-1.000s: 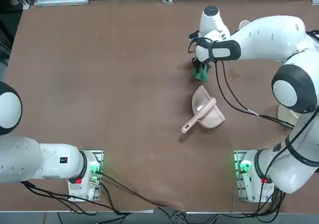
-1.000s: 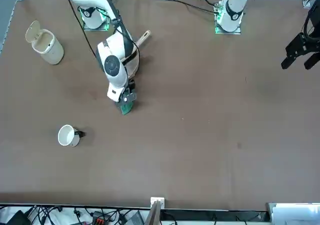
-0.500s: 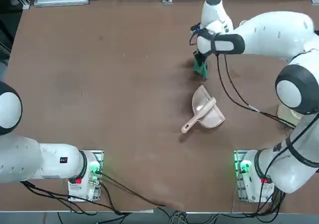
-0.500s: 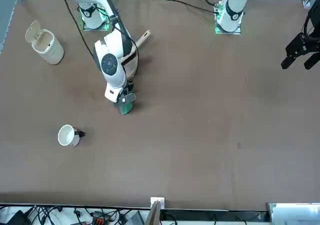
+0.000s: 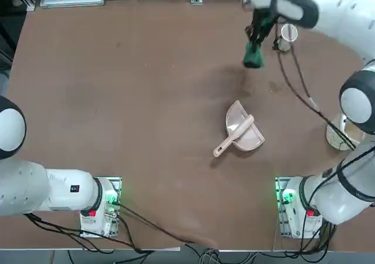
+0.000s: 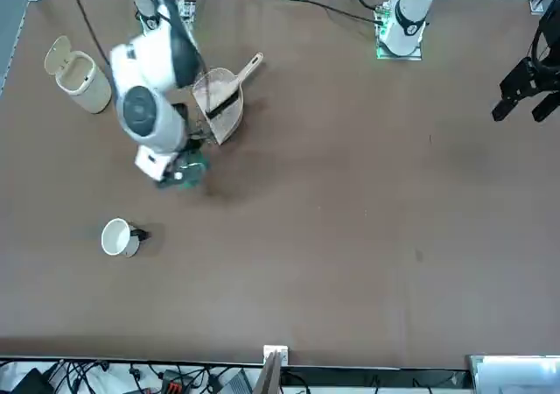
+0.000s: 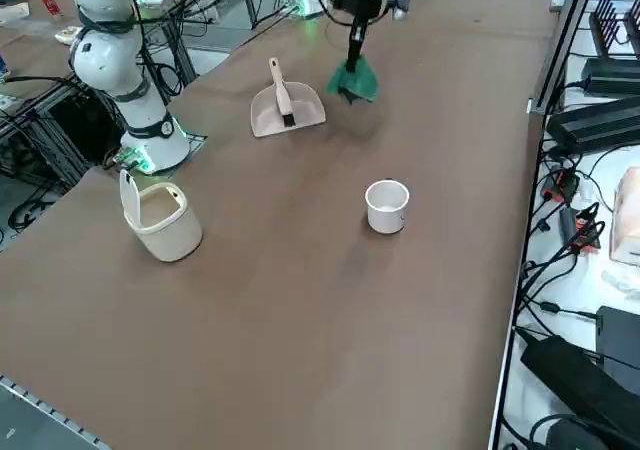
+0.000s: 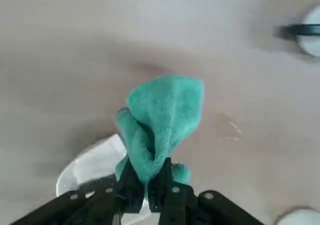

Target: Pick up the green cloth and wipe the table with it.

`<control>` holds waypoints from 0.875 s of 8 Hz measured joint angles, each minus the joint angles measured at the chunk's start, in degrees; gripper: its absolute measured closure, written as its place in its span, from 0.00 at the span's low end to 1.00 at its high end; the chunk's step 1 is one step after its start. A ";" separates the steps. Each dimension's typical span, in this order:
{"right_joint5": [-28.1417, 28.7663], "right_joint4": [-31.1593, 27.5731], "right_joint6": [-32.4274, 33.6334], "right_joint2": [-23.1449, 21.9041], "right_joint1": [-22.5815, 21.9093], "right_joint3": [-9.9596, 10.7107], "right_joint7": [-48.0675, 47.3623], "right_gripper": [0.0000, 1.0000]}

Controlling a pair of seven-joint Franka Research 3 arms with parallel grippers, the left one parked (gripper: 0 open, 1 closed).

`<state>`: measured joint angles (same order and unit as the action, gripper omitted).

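The green cloth hangs bunched from my right gripper, which is shut on its top. It is held off the brown table, and its shadow falls on the tabletop beneath it. In the wrist view the cloth droops from between the closed fingertips of the gripper. From the side, the cloth dangles under the gripper, beyond the dustpan. In the front view the cloth shows partly behind the arm's wrist.
A beige dustpan with a brush lies just nearer the arms' bases than the cloth. A white mug stands to the cloth's right, near the far edge. A beige lidded bin sits by the right arm's base.
My right gripper has risen and swung toward the table's far edge, carrying the green cloth up off the tabletop. The dustpan and mug have not moved.
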<state>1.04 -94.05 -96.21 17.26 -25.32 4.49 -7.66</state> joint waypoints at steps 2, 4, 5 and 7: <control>-1.27 0.15 2.88 -1.37 5.26 0.11 0.73 0.93; -1.38 -1.06 3.42 -1.32 10.02 0.17 1.20 0.93; -1.49 -2.55 3.41 -1.25 11.58 0.22 1.21 0.93; -2.71 -6.52 1.80 -1.45 12.52 1.03 1.21 0.93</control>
<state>-1.68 -100.56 -94.41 15.82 -12.80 5.52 -6.45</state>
